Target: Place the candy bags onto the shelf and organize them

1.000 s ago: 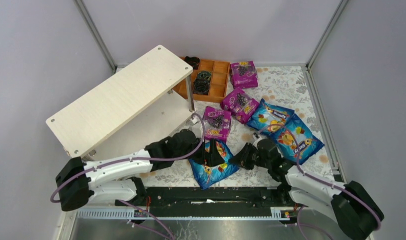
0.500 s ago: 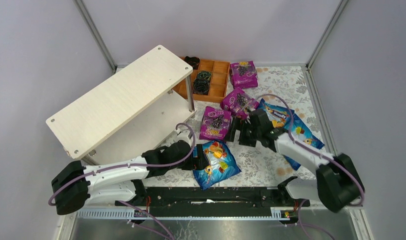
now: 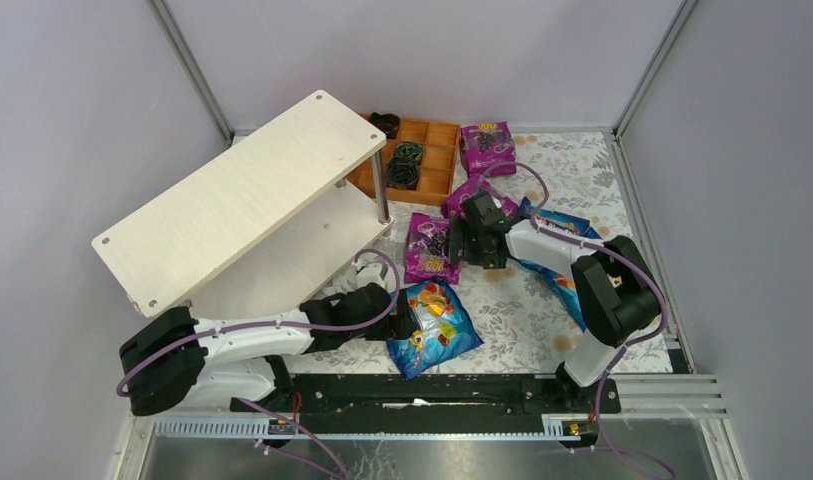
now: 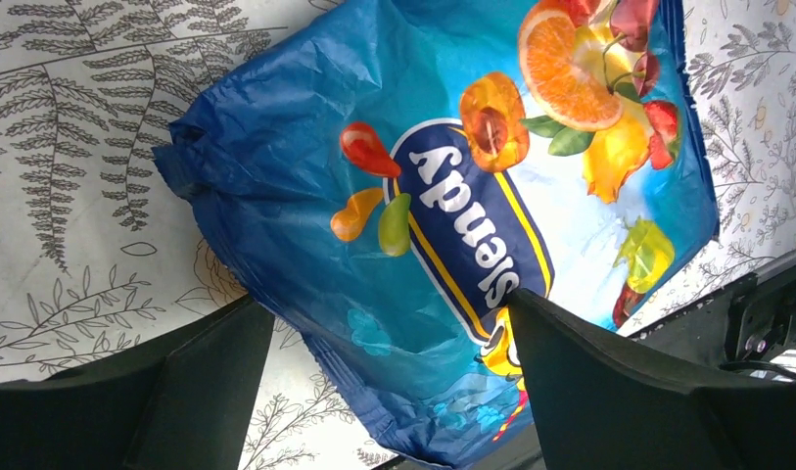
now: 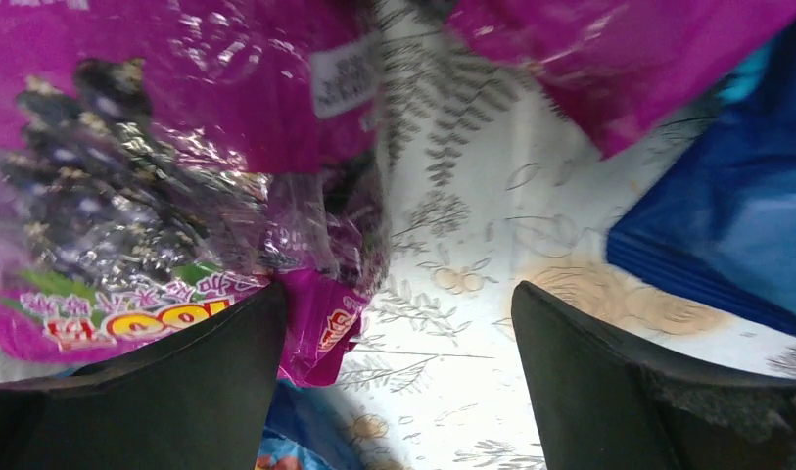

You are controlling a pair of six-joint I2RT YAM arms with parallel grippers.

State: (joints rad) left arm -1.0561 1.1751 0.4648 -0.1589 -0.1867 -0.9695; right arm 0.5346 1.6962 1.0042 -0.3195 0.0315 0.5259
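R arm swung in from near edge to middle of worktop; R pincer spread, just beside purple bag, contact unclear (blurry). L pincer spread astride blue bag nr near edge. No bag on shelf yet. Bags light, soft, slick: pinch crimped end seam.

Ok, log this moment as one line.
left gripper: open, jaws either side of near blue candy bag | right gripper: open, at edge of middle purple candy bag | shelf: no bag seen on it
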